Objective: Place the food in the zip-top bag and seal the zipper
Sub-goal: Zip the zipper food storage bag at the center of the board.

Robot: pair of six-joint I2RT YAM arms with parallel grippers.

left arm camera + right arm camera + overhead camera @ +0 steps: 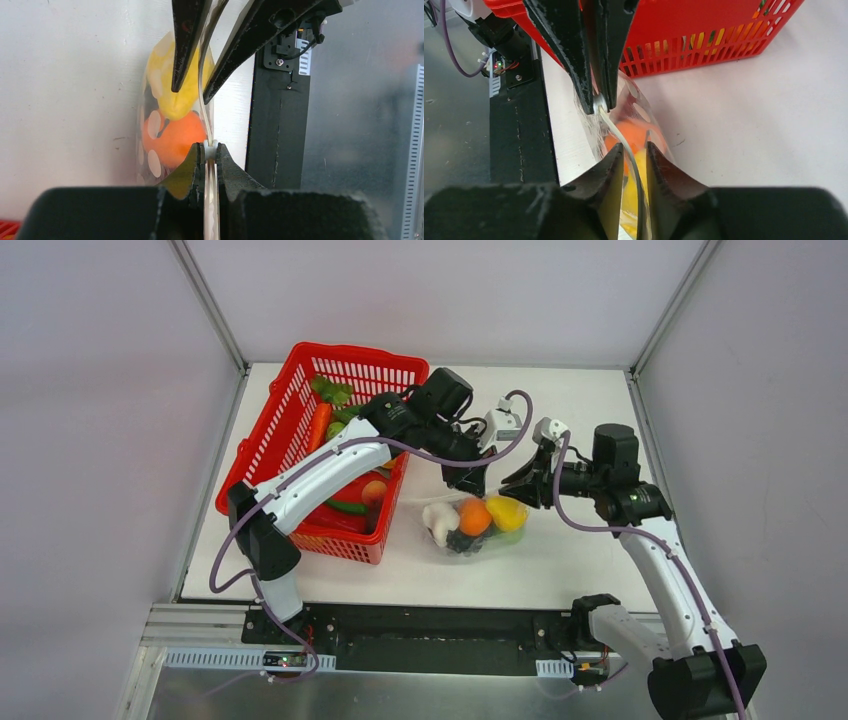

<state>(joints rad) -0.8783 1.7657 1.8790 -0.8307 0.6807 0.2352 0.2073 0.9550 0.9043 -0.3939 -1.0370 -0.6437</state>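
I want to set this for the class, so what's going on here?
A clear dotted zip-top bag is being sealed on the table beside a red basket. An orange ball, lemon and garlic are already inside. The left gripper is shut on the zipper strip; the right gripper straddles the same strip, jaws not yet pinched together.

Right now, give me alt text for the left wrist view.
The left hand pinches the top edge of the dotted bag; the right hand, open, straddles that edge beyond. Orange ball and lemon show through it.

left jaws tight on zipper [204,107], orange ball [177,137] behind
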